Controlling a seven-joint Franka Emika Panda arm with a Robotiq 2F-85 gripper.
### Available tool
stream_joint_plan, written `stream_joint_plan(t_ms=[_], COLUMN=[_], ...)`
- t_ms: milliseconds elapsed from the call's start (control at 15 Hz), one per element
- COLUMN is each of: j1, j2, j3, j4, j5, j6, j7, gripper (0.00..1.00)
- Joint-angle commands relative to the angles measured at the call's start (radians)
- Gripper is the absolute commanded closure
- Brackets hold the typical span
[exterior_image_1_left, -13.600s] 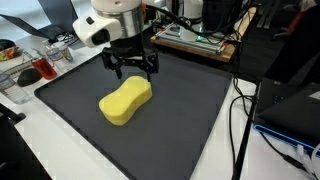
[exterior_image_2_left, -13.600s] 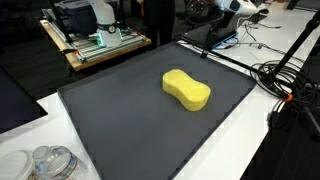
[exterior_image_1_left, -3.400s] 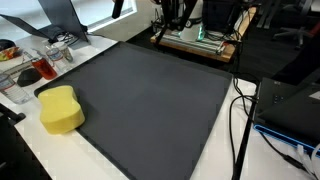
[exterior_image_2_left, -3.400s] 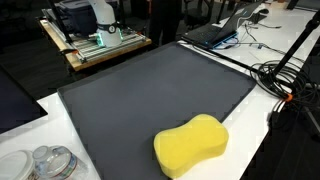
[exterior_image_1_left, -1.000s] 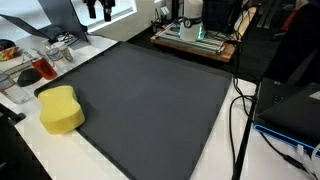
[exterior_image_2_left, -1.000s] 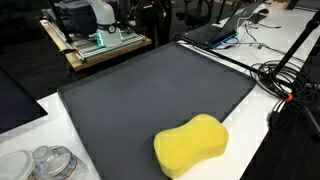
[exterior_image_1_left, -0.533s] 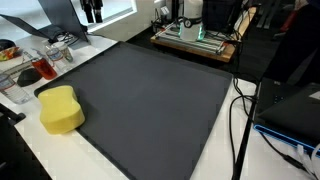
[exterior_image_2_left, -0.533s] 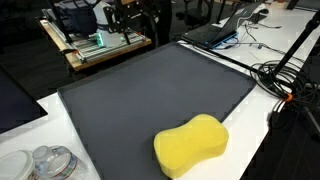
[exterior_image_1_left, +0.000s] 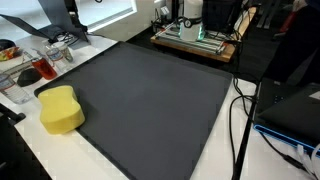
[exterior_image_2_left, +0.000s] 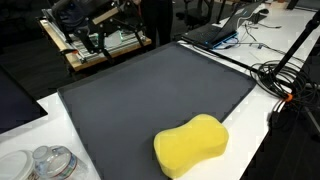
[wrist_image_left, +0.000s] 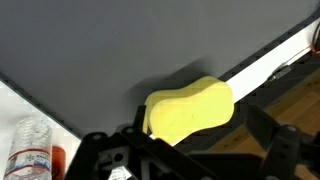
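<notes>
Sponge (exterior_image_1_left: 59, 108) lying flat on the dark mat (exterior_image_1_left: 150, 100) at a tabletop (exterior_image_2_left: 250, 150) corner, moved there from the middle. Hand (wrist_image_left: 190, 158) raised off to one side; its fingers are fully open. Any approach should descend vertically, centred.

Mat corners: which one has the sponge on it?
The corner beside the clear containers: the yellow sponge overhangs the edge of the dark mat there. No other corner holds anything.

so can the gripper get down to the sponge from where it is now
Probably yes. The sponge lies alone at the mat's edge with nothing on top, and the gripper hangs off to one side.
</notes>
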Motion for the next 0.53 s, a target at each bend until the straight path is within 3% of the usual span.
stream_joint_plan(t_ms=[0,467], j1=[-0.063,-0.151], j2=[0.099,0.251], j3=[0.011,0.028], j4=[0.123,0.309], j5=[0.081,0.124], j6=[-0.038,-0.065], j7=[-0.008,0.003], gripper=[0.00,0.00])
